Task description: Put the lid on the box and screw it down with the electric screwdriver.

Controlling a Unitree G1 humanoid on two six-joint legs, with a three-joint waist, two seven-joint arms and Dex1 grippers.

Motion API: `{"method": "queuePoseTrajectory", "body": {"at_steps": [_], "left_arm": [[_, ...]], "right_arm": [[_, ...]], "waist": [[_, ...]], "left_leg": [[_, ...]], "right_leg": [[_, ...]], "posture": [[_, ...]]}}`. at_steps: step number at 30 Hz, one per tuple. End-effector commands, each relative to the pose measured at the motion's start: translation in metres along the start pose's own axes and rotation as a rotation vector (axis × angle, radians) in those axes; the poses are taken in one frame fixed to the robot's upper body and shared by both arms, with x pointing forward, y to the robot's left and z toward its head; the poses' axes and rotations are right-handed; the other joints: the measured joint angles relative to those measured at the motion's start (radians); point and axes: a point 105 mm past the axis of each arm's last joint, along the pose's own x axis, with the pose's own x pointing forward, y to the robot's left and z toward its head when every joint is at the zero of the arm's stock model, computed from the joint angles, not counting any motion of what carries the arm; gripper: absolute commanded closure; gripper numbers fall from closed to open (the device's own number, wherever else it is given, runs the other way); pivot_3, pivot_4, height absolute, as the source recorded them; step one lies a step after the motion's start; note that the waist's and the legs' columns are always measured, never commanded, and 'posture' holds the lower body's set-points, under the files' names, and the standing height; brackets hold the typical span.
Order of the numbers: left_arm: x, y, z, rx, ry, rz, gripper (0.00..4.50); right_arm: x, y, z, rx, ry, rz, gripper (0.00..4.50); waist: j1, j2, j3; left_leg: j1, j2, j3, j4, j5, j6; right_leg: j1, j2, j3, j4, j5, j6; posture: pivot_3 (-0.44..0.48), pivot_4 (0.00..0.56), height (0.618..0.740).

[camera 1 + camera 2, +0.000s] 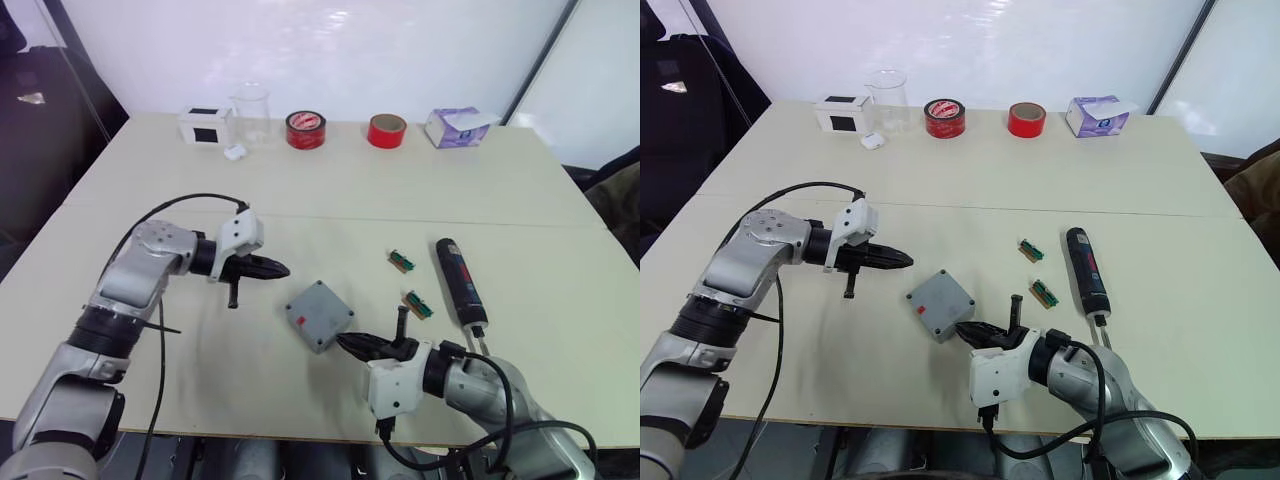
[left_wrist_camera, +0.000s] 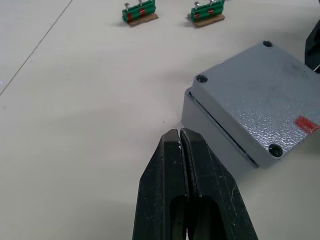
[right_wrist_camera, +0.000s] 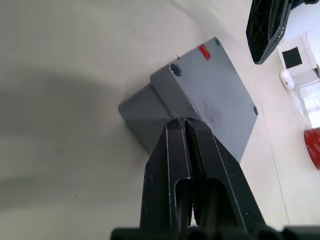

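Left end effector (image 1: 268, 268) reaches in from the left, fingers pressed together, pointing right. Right end effector (image 1: 362, 345) comes from the near right, fingers likewise closed, pointing left; the two tips stand apart

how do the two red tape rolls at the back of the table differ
The left tape roll has a white printed band around its top face and looks darker red; the right tape roll is plain bright red. The left one sits beside the clear beaker, the right one nearer the purple tissue box. Both lie flat, similar in size.

Silver arms, black cables, black pincers
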Motion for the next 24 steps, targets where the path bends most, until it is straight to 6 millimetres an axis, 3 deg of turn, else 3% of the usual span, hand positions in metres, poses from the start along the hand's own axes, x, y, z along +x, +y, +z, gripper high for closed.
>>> {"method": "queuePoseTrajectory", "body": {"at_steps": [1, 7, 24], "left_arm": [[0.008, -0.012, 0.007, 0.035, -0.011, -0.057, 4.5], [0.012, -0.021, 0.0, 0.028, 0.011, -0.09, 4.5], [0.019, -0.018, 0.005, 0.033, -0.019, -0.061, 4.5]], "right_arm": [[0.001, -0.003, 0.004, 0.003, -0.025, -0.02, 4.44], [0.004, -0.005, 0.001, 0.008, -0.014, -0.03, 4.44], [0.008, -0.013, -0.001, 0.008, -0.008, -0.061, 4.44]], "waist": [[-0.002, 0.0, 0.0], [-0.005, 0.0, 0.0], [-0.004, 0.0, 0.0]], "left_leg": [[0.0, 0.0, 0.0, 0.0, 0.0, 0.0], [0.0, 0.0, 0.0, 0.0, 0.0, 0.0], [0.0, 0.0, 0.0, 0.0, 0.0, 0.0]], "right_leg": [[0.0, 0.0, 0.0, 0.0, 0.0, 0.0], [0.0, 0.001, 0.0, 0.0, 0.0, 0.0], [0.0, 0.001, 0.0, 0.0, 0.0, 0.0]], "posture": [[0.0, 0.15, 0.74], [0.0, 0.15, 0.74], [0.0, 0.15, 0.74]]}}
